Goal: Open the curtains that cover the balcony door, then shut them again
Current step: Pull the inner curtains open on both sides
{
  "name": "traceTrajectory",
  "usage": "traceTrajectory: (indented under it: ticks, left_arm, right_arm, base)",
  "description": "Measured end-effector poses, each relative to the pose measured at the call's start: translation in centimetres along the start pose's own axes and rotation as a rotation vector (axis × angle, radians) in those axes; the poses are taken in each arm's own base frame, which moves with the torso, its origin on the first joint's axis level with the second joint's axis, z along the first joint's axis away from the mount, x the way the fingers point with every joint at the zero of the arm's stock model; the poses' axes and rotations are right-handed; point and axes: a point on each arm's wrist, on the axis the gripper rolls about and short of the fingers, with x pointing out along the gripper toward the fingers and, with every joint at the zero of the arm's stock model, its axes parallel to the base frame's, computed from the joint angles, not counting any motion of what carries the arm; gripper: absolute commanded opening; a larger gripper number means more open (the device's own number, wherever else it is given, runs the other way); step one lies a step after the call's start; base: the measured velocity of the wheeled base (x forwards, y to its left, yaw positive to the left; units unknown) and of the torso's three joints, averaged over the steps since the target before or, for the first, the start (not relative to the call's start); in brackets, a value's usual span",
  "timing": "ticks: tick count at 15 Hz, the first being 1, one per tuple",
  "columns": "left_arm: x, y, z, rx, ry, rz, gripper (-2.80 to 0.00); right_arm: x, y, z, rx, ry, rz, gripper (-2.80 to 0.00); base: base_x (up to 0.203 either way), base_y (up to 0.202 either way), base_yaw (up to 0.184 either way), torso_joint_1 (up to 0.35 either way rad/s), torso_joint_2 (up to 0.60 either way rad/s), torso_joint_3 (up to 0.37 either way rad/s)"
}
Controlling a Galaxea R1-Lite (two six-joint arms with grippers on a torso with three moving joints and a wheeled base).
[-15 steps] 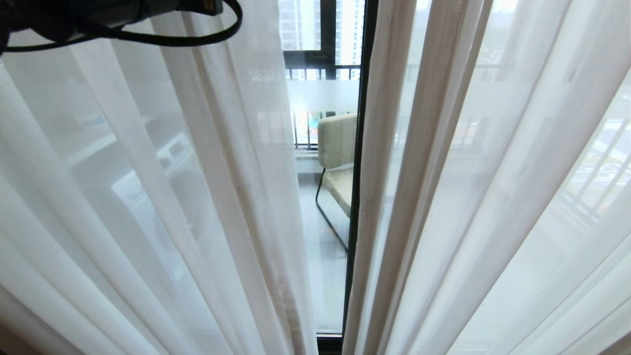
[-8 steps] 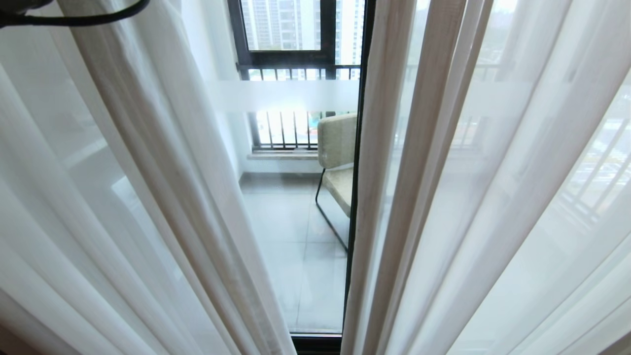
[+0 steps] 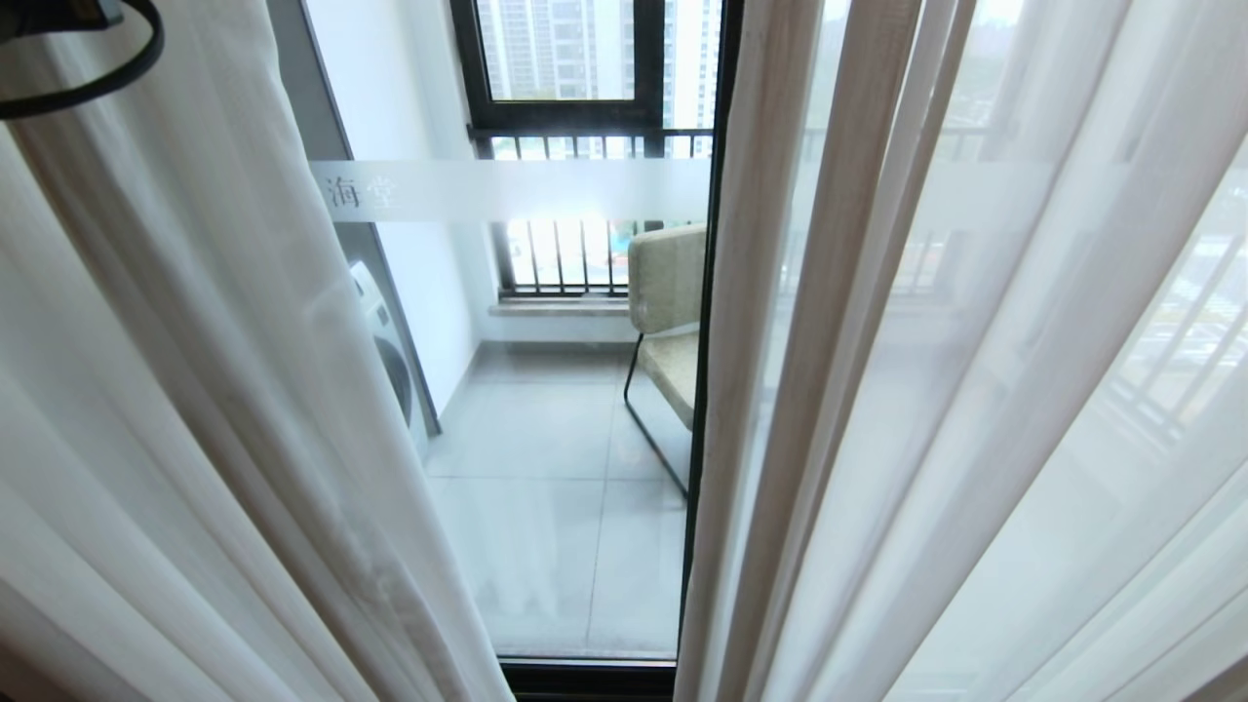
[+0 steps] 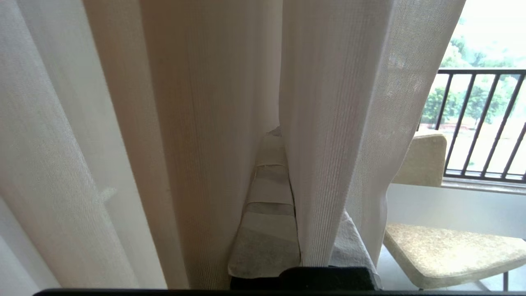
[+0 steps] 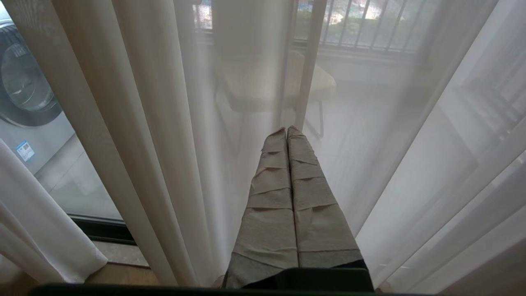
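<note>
Between the parted curtains shows the balcony door; left gripper pinches a sheer fold, right gripper clenched on nothing.

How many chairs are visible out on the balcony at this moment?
1. A single beige chair with thin black legs stands behind the balcony door, beside its black frame, partly hidden by the right sheer curtain. More chairs could be hidden behind the curtains.

Tape-wrapped beige fingers, black base — black cable loop
</note>
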Motion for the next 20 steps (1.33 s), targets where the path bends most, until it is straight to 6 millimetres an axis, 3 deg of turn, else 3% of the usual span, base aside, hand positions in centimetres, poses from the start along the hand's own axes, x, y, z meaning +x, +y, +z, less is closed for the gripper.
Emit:
traceTrajectory:
  ticks: [20]
  left_arm:
    - [0.24, 0.18, -0.29, 0.004, 0.005, 0.010, -2.80]
  right_arm:
    - [0.00, 0.00, 0.00, 0.000, 0.000, 0.000, -2.80]
  base:
    - [0.000, 0.000, 0.000, 0.000, 0.00, 0.000]
